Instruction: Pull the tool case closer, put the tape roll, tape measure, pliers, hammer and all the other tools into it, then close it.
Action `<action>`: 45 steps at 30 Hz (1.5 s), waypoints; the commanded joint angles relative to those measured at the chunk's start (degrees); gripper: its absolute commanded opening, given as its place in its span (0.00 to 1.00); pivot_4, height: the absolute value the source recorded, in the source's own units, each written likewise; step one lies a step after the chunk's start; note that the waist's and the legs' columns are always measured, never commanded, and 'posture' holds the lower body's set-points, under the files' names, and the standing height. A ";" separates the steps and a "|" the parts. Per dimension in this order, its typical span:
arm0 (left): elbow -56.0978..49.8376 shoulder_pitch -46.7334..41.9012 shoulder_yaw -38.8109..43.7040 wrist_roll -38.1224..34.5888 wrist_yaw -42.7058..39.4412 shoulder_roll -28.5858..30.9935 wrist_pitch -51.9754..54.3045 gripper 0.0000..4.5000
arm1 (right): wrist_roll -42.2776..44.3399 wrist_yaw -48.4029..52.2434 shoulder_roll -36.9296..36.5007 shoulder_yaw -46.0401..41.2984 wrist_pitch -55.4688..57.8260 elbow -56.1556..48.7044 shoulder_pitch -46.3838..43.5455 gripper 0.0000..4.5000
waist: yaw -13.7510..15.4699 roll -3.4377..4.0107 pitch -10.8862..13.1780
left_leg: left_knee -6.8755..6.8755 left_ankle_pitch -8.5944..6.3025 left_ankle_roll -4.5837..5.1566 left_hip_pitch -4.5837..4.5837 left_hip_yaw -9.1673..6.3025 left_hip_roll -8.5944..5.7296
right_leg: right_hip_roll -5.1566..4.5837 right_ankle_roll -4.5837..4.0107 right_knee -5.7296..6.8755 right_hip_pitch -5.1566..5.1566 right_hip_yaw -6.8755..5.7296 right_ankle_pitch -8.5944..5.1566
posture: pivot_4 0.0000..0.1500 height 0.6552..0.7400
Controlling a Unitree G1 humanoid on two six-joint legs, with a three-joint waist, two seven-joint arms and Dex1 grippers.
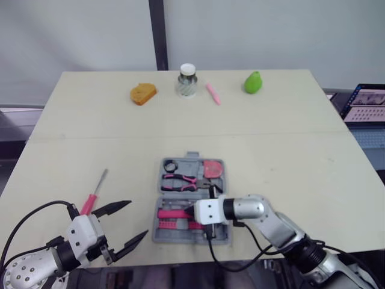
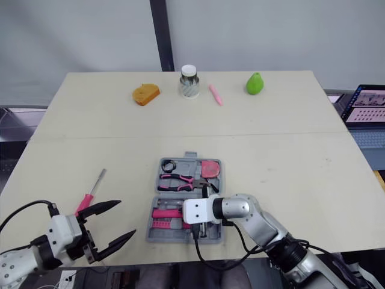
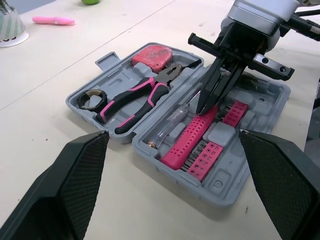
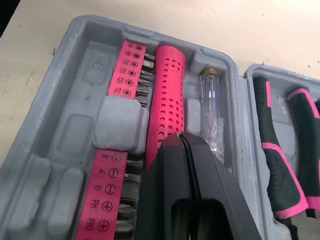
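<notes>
Right jaws clenched, nothing between them, tips down on the pink perforated handle (image 4: 167, 100) in the near half of the open tool case (image 3: 220, 187). Clear tester screwdriver (image 4: 211, 110) lies just beside those tips on one side, pink bit strips (image 4: 131, 65) on the other. Pliers (image 3: 140, 97), tape roll (image 3: 91, 98) and tape measure (image 3: 152, 54) sit in the far half, beyond the right jaws. Left jaws spread wide, empty, above the table (image 1: 289, 156); case to their right. Pink screwdriver (image 1: 93, 195) lies on the table just beyond the left jaws.

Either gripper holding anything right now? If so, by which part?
Nothing held. Left gripper open, empty; right gripper shut, tips at the pink perforated handle in the tool case.
</notes>
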 commanded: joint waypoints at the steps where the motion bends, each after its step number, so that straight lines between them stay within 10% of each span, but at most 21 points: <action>1: -0.52 -0.14 0.27 0.14 0.01 0.68 -0.43 1.00 | -5.97 1.15 -2.04 4.10 0.01 7.63 2.43 0.01 | 0.00 0.07 -0.16 | -0.12 -0.02 -0.02 0.23 0.00 0.01 | 0.01 -0.02 -0.17 0.29 -0.02 -0.01 | 1.00 1.00; 45: -0.74 -1.74 -1.26 0.44 0.56 0.86 1.07 1.00 | -20.11 8.45 -6.25 8.53 -1.50 14.35 3.02 0.01 | 0.59 1.00 -1.65 | -0.88 -0.23 -0.10 1.74 -0.16 -0.01 | 0.03 -0.08 -1.61 2.35 -0.08 -0.04 | 1.00 1.00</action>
